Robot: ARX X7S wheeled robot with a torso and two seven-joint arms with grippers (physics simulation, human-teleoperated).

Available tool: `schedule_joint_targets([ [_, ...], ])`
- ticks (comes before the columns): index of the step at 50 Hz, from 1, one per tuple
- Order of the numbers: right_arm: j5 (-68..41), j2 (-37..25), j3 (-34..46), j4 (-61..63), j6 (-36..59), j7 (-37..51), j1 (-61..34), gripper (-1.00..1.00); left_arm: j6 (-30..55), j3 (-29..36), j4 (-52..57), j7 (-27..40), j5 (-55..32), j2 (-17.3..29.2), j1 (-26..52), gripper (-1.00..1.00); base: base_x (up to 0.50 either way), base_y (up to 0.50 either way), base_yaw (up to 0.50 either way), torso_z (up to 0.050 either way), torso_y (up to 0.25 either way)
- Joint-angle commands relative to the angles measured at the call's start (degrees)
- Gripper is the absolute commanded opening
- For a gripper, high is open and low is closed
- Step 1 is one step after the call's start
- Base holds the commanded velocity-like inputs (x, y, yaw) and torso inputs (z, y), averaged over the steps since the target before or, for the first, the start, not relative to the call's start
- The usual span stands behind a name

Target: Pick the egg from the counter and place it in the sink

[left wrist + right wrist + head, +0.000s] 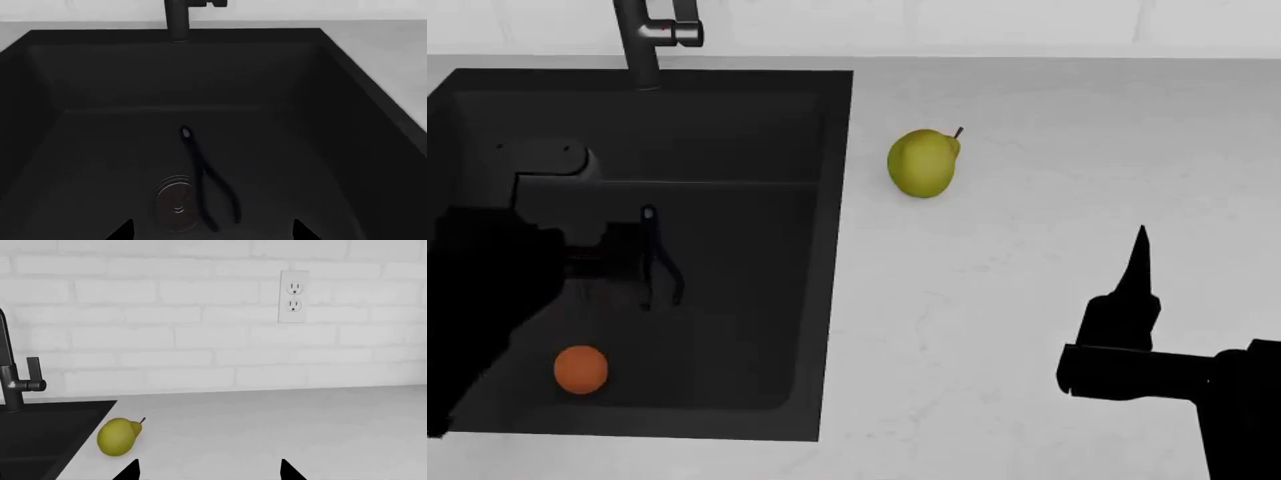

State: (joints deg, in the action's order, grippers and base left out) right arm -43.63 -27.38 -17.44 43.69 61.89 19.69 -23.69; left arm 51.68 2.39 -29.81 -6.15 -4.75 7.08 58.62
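Looking down from the head camera, we are seeing the egg (581,369) lying on the floor of the sink (827,250), low in the left of the frame, near the basin's front wall — so, as we judge it, the picking is still to be done. Our left gripper (641,262) is hanging over the basin at mid-left of the frame, and the egg is lying below and a little left of it in the picture, apart from the fingers; its shape is reading nearly round from above, so we are not calling a long axis. The left arm is plainly the nearer one. In the left wrist view only two dark finger tips are showing at the bottom edge, set wide apart with nothing between them, so we are taking that gripper as spread and empty. The egg itself is cut off from that view. A slim black tool (203,175) is lying beside the drain (177,202) — we cannot make out what it is. Our right gripper (1138,262) is hovering over the counter (1028,200) at lower right, well apart from the pear (922,164); its wrist view is showing its tips parted and holding nothing.
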Motion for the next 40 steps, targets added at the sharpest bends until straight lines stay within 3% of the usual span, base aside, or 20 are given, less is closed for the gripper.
schedule_joint_targets([
  [1, 0.24, 0.0, 0.04, -0.26, -1.22, -0.27, 0.92, 1.0, 10.12, -0.29, 23.07, -0.01, -2.04, 0.85, -8.56, 1.0, 0.0, 0.0, 0.0, 0.0, 0.0],
  [21, -0.05, -0.25, 0.57, -0.27, -1.09, 0.47, 0.93, 1.0, 27.71, -3.83, 57.51, 0.87, -6.23, 1.82, -17.85, 1.0, 0.0, 0.0, 0.0, 0.0, 0.0],
  [40, -0.02, -0.38, 1.24, -0.91, -1.68, 0.64, 1.12, 1.0, 35.47, -4.13, 75.07, 0.9, -9.57, 1.69, -25.88, 1.0, 0.0, 0.0, 0.0, 0.0, 0.0],
])
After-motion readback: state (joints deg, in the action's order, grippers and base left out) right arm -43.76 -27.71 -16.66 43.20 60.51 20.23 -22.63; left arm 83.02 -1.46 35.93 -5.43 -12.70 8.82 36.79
